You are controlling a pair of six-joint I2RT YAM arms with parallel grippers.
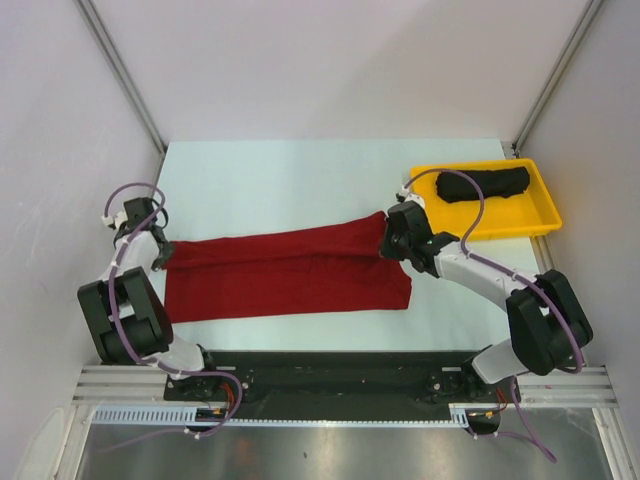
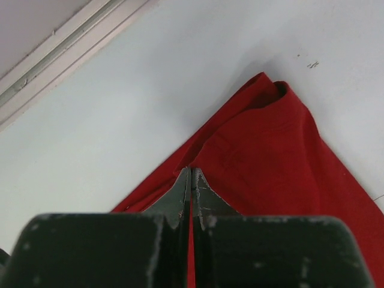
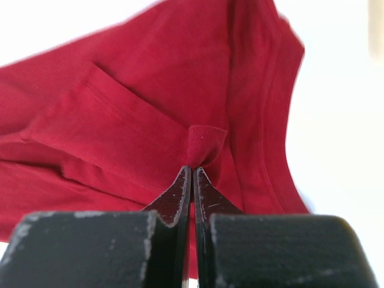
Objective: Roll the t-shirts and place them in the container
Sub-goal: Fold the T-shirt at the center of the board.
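Observation:
The deep red t-shirt point(image 1: 285, 272) lies folded into a long band across the white table. My left gripper point(image 1: 160, 252) is shut on its left end; in the left wrist view the jaws point(image 2: 191, 171) pinch red cloth point(image 2: 270, 162). My right gripper point(image 1: 388, 240) is shut on the shirt's upper right corner; in the right wrist view a small fold of red cloth point(image 3: 204, 144) sticks out past the gripper tips point(image 3: 192, 170). The black t-shirt point(image 1: 483, 184) lies rolled up in the yellow tray point(image 1: 548, 215) at the back right.
The white table surface point(image 1: 300, 180) extends behind the red shirt. Metal frame posts point(image 1: 120, 70) stand at the back corners. The black base rail point(image 1: 330, 375) runs along the near edge.

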